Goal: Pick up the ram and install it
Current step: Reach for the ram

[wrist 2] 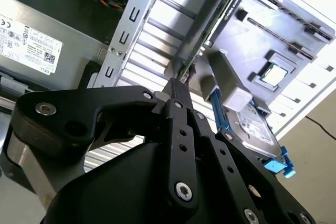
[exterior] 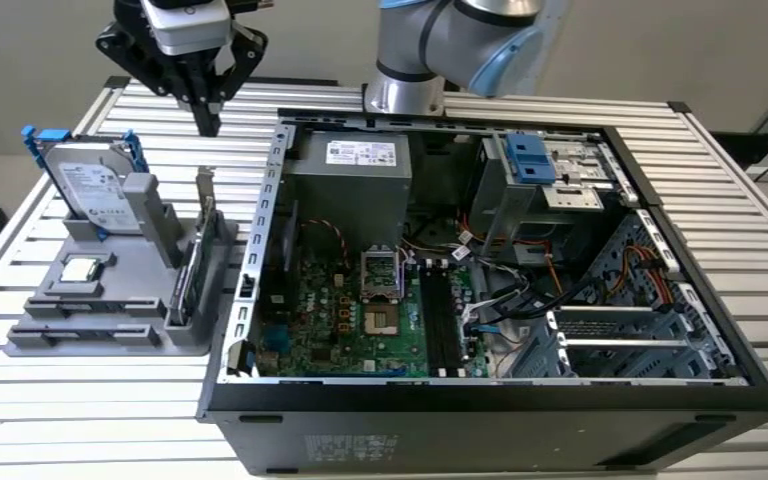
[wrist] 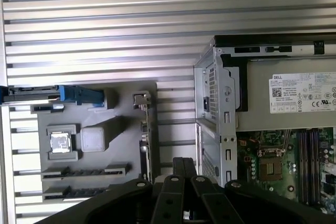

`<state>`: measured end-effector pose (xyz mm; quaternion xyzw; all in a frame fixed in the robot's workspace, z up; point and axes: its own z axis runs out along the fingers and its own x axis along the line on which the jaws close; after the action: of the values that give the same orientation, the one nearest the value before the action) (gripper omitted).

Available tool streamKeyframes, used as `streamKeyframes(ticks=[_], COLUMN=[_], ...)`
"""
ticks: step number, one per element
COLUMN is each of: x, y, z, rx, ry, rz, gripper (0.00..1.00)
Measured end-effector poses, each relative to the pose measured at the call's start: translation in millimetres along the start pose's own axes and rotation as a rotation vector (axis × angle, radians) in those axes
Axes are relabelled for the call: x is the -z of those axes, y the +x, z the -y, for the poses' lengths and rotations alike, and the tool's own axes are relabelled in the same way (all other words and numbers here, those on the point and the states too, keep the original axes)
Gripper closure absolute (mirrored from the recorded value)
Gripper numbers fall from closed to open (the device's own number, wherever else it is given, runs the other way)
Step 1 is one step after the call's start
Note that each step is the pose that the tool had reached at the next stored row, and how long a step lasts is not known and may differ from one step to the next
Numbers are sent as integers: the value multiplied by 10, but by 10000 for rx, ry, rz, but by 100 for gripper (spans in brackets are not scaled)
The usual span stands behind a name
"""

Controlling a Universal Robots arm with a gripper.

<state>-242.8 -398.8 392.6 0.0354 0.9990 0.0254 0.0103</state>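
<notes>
You see an open computer case (exterior: 261, 250) on the slatted table (exterior: 91, 420). At the exterior view's left, a grey holder (exterior: 91, 325) carries a blue-railed hard drive (exterior: 91, 190) and a processor chip (exterior: 81, 268).

Ram (exterior: 187, 285): a long, thin, narrow stick with a dark board, bluish at best. It stood upright on its long edge in a low slot of the gray holder (exterior: 104, 345) on the tabletop (exterior: 91, 410). It sat at the holder's front, outside the case and not yet installed. Its length ran square to the case wall nearest the holder. In the second wrist view it showed as a narrow dark strip (wrist 2: 228, 11) between two end blocks. Its lower edge was hidden in the slot.
</notes>
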Motion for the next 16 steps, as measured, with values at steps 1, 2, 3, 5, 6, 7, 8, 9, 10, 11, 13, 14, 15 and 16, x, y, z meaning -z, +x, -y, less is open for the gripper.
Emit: streamKeyframes(ticks=[1, 2, 3, 5, 6, 7, 8, 9, 10, 11, 13, 14, 15, 16], x=[0, 0, 0, 1, 1, 1, 1, 2, 2, 2, 2, 2, 3, 3], y=[10, 21, 31, 52, 61, 71, 79, 87, 95, 103, 118, 126, 132, 139], z=[1, 1, 2, 4, 4, 5, 6, 6, 7, 7, 8, 9, 9, 10], rx=[0, 0, 0, 0, 0, 0, 0, 0, 1, 0, 0, 0, 0, 0], ry=[-1, -1, -1, 0, -1, -1, -1, -1, 0, 0, -1, -1, -1, 0], rz=[1, 0, 0, 0, 0, 0, 1, 0, 0, 0, 0, 1, 0, 0], gripper=[100, 100, 100, 100, 100, 100, 100, 100, 100, 100, 100, 100, 100, 100])
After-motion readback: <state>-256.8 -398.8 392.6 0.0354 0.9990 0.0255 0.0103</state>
